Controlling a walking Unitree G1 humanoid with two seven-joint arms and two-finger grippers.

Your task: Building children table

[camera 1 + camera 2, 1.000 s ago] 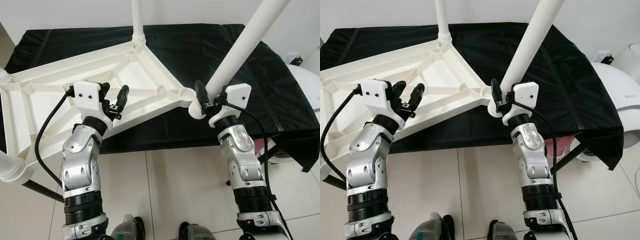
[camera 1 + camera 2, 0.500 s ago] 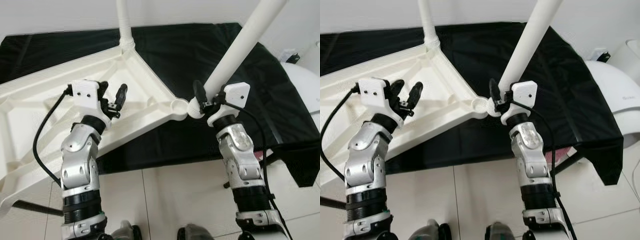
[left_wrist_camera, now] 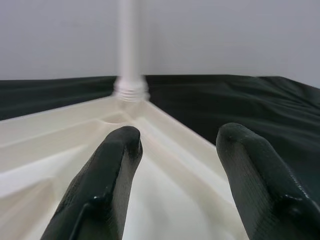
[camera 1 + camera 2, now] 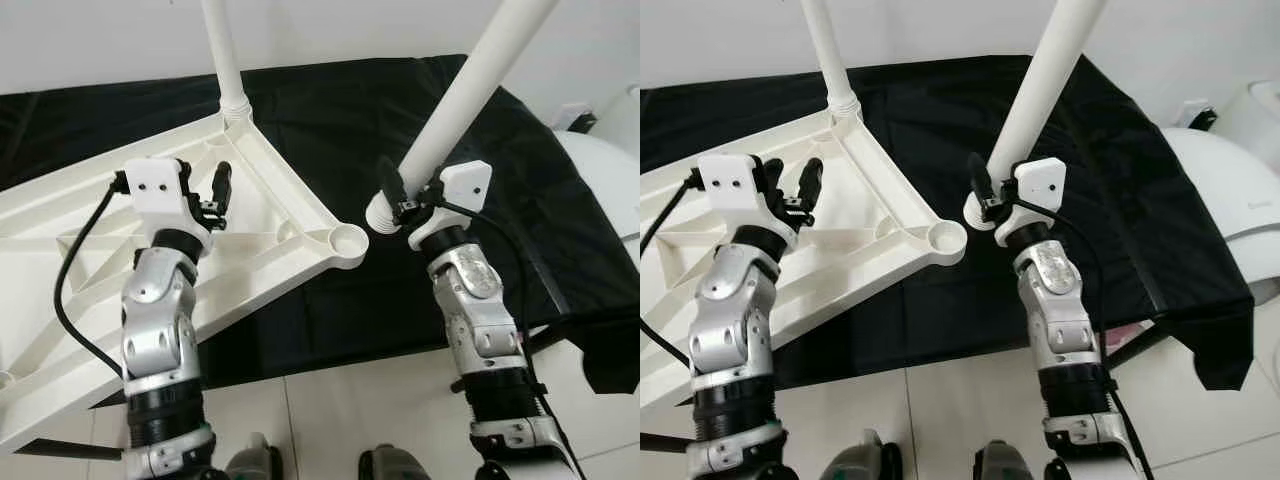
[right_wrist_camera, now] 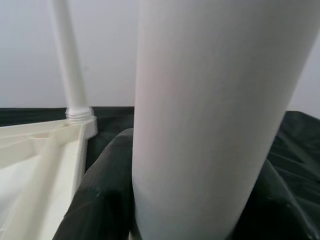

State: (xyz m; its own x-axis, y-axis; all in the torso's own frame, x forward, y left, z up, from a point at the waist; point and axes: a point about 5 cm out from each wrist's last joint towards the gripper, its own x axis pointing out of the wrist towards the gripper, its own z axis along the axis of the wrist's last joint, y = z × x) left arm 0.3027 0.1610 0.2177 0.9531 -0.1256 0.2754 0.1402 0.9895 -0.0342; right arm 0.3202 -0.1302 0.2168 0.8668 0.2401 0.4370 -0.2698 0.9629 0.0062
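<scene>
A white plastic table top (image 4: 270, 215) lies upside down, ribs up, on the black cloth (image 4: 330, 110). One white leg (image 4: 225, 60) stands screwed into its far corner. The near right corner has an empty round socket (image 4: 347, 240). My right gripper (image 4: 405, 205) is shut on a second white leg (image 4: 470, 90), held tilted. That leg's threaded end (image 4: 380, 212) hangs just right of the socket and slightly above it. In the right wrist view the leg (image 5: 210, 110) sits between the dark fingers (image 5: 100, 200). My left gripper (image 4: 205, 180) is open above the ribbed top, holding nothing.
The cloth-covered table's front edge runs just before my arms, with tiled floor (image 4: 330, 420) below. A white rounded appliance (image 4: 610, 170) stands at the right. A white wall closes the back. The table top overhangs the table at the near left.
The whole view has shifted. The held leg's end, which was level with the socket corner and against it, now sits a little above and apart. Left gripper stays open over the top.
</scene>
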